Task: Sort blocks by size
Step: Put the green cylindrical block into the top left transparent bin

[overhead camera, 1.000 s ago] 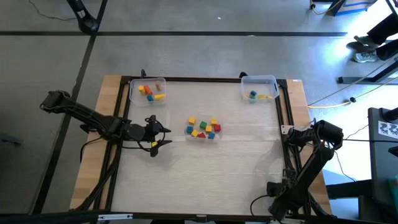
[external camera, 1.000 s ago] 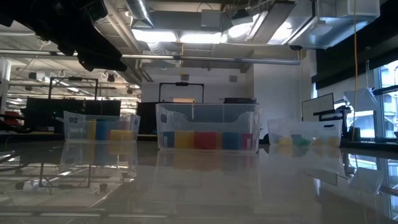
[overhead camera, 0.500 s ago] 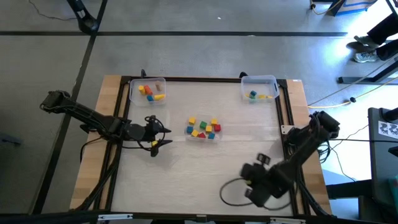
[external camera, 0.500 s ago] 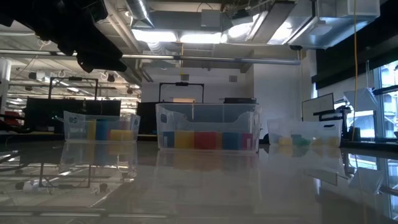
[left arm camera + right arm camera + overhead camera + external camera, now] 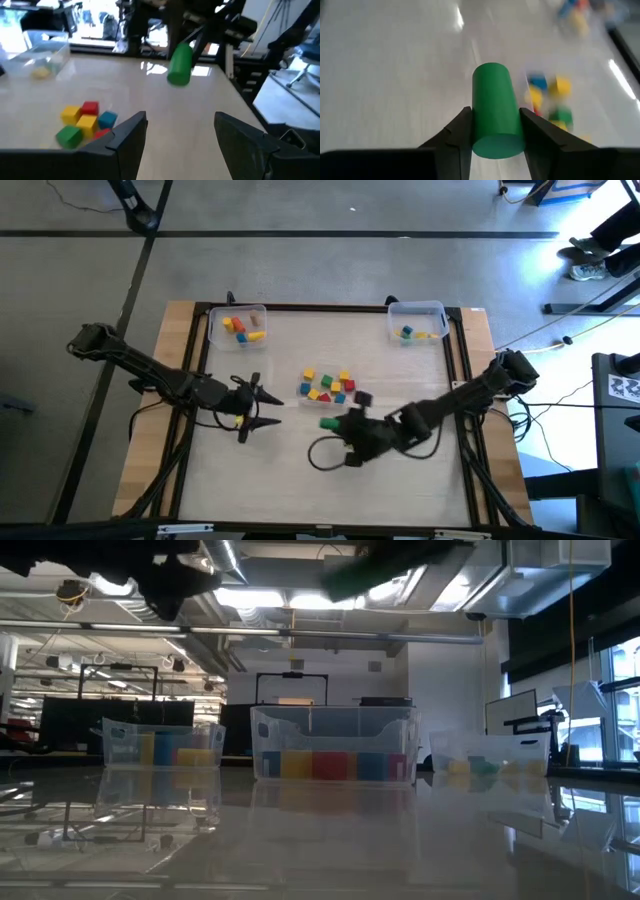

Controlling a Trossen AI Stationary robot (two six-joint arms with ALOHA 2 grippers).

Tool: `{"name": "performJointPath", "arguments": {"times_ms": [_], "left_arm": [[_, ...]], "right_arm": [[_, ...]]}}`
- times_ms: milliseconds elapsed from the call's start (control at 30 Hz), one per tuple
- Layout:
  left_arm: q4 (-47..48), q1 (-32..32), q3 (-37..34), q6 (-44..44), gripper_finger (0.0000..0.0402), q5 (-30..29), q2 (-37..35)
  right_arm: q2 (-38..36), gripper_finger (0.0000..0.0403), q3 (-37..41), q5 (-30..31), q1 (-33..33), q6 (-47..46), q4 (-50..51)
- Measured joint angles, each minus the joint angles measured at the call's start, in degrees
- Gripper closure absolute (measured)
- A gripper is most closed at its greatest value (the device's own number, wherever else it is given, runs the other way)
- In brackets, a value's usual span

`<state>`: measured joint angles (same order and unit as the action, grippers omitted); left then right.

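Right gripper (image 5: pixel 333 423) just below frame centre, clamped on a green cylinder (image 5: pixel 495 110), beside the blocks (image 5: pixel 326 386) heaped mid-table, left gripper (image 5: pixel 268 409) at centre-left with fingers spread wide, holding nothing.

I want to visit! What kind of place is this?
Probably a robot lab or workshop: a wooden table with robot arms, bare ceiling pipes and lights overhead, and desks with a monitor in the room behind.
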<state>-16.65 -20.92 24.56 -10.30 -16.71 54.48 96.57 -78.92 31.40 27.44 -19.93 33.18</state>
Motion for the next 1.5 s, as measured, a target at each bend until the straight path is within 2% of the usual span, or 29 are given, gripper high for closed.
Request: {"name": "performJointPath", "arguments": {"times_ms": [100, 233, 567, 933, 1067, 1267, 1333, 1500], "left_arm": [[-4.97, -0.94, 0.0, 2.08, 0.018, 0.02, 2.76], [-9.95, -1.74, 0.0, 4.34, 0.018, 0.04, 6.56], [-20.25, -1.71, 0.17, 4.35, 0.018, 0.05, 14.52], [-20.54, -1.76, 2.12, 5.26, 0.0182, 0.22, 16.66], [-21.57, -1.76, 2.14, 6.09, 0.021, 0.25, 16.66], [-21.46, -1.75, 2.14, 6.27, 0.0284, 0.13, 16.61], [-21.02, -1.66, 2.14, 6.29, 0.0285, 0.12, 16.61], [-20.27, -1.65, 2.12, 6.55, 0.0285, 0.17, 16.64]], "right_arm": [[0.0, 0.0272, 3.44, -2.28, -2.66, 7.18, -13.49], [0.33, 0.0272, 6.11, -5.59, -4.89, 12.82, -25.06], [3.69, 0.0272, 6.46, -6.56, -5.33, 16.84, -34.13], [4.61, 0.0272, 6.41, -6.41, -5.46, 17.51, -39.78], [5.41, 0.0272, 6.41, -5.88, -5.44, 17.4, -40.2], [5.92, 0.0272, 6.41, -4.88, -5.44, 18.4, -40.62], [5.92, 0.0257, 6.41, -4.95, -5.44, 19.0, -40.64], [5.97, 0.0178, 6.4, -5.49, -5.46, 19.9, -44.58]]}}
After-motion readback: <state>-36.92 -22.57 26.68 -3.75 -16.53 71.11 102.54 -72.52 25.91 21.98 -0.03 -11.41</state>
